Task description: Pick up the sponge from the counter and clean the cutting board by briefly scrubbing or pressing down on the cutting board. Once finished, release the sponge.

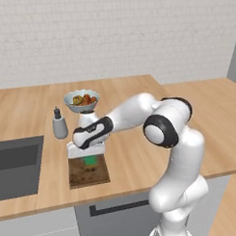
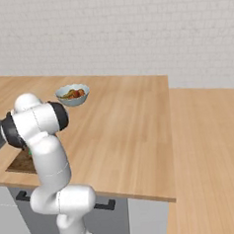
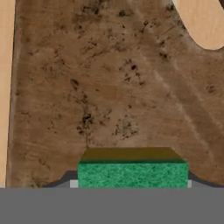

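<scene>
My gripper (image 1: pixel 90 155) points down over the far half of the cutting board (image 1: pixel 88 173) and is shut on the sponge (image 1: pixel 90 160). In the hand view the sponge (image 3: pixel 132 174), green with a yellowish lower layer, sits between my fingertips (image 3: pixel 73 183). Beyond it lies the dark brown cutting board (image 3: pixel 109 87), speckled with dirt. Its pale handle hole (image 3: pixel 203 22) is at the top right. The sponge is very low over the board; whether it touches I cannot tell. The board lies on the counter (image 1: pixel 136 158) near the front edge.
A grey soap dispenser (image 1: pixel 59 124) and a bowl of fruit (image 1: pixel 81 99) stand just behind the board. The dark sink (image 1: pixel 18 167) is set into the counter to the left. In the right base view my arm hides most of the cutting board (image 2: pixel 21 164).
</scene>
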